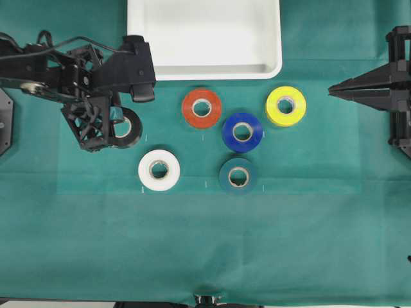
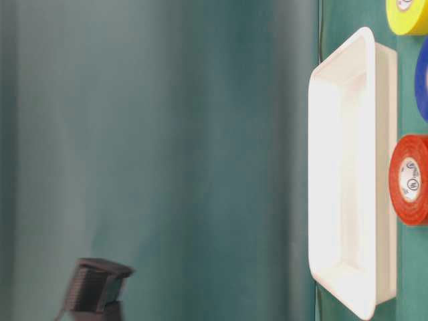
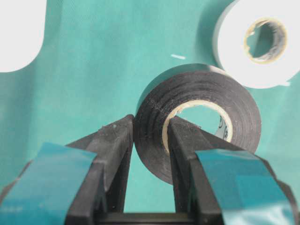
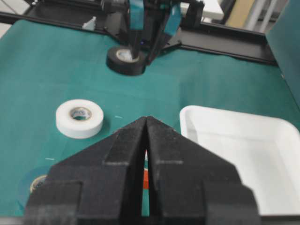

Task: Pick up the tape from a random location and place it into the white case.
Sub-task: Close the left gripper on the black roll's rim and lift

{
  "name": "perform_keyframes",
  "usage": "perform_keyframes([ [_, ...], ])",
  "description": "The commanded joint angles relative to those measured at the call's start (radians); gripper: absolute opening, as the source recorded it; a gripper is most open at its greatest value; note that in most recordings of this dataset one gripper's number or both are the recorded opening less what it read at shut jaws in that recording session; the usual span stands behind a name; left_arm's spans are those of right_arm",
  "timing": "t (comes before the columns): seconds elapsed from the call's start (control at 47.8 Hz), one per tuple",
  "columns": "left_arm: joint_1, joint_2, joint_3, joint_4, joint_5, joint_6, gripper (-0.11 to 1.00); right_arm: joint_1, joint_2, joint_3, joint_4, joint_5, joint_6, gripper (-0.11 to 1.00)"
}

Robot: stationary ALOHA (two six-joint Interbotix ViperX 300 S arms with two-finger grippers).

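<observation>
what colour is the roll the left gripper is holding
Black tape with a pale core, clearest in the left wrist view.

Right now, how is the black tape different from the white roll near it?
The black tape is pinched through its wall by the left gripper's fingers, one outside and one in the core; the white roll is untouched. The black tape is held up off the cloth, roughly flat; the white roll lies flat on the cloth. Both are rings with a pale inner core.
</observation>
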Motion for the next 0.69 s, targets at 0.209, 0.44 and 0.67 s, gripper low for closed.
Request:
perform_keyframes([
  [0.209,-0.002,-0.095,-0.089,0.005,0.123,0.002,0.19,0.000,0.005,-0.031,-0.002,-0.003,-0.002,0.00],
  [0.44,-0.002,-0.130,-0.126,0.006,0.187,0.002,0.19,0.000,0.005,-0.029,-0.002,-0.003,0.000,0.00],
  [0.67,-0.002,-0.138,-0.156,0.006,0.213,0.003,0.19,0.000,0.005,-0.031,-0.002,-0.003,0.000,0.00],
])
